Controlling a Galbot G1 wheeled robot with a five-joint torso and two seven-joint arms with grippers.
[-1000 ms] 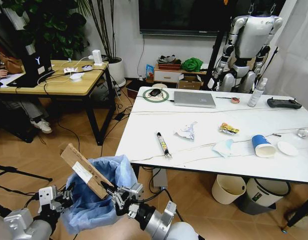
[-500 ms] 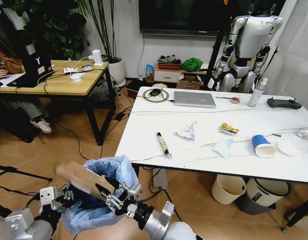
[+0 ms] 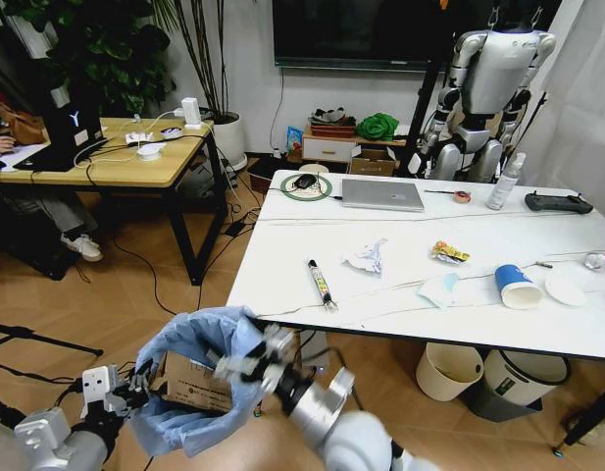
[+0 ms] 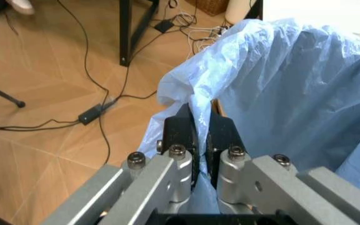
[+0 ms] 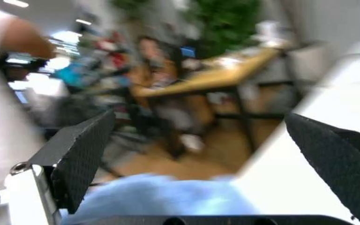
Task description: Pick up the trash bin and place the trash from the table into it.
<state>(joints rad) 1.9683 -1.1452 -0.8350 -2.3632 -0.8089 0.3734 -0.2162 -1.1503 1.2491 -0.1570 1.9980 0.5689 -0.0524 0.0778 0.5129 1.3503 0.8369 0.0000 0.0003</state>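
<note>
The white table [image 3: 400, 285] fills the right half of the head view, and on it lie a crumpled paper [image 3: 367, 257], a yellow snack wrapper [image 3: 448, 253], a blue paper cup [image 3: 515, 286], a white lid [image 3: 564, 290] and a slim dark wrapper [image 3: 320, 283] near its front left edge. At lower left, off the table, hangs the trash bin [image 3: 199, 388], its light-blue bag puffed over the rim, with a piece of brown cardboard [image 3: 191, 384] lying inside. The left gripper [image 4: 198, 140] is pinched tight on the bag's edge at the rim, holding the bin up. The right gripper [image 3: 260, 355] hovers at the bin's mouth, jaws spread wide and empty. The step looks like a drop just completed; next the right arm likely must reach to the table for another piece, the slim wrapper being nearest.
</note>
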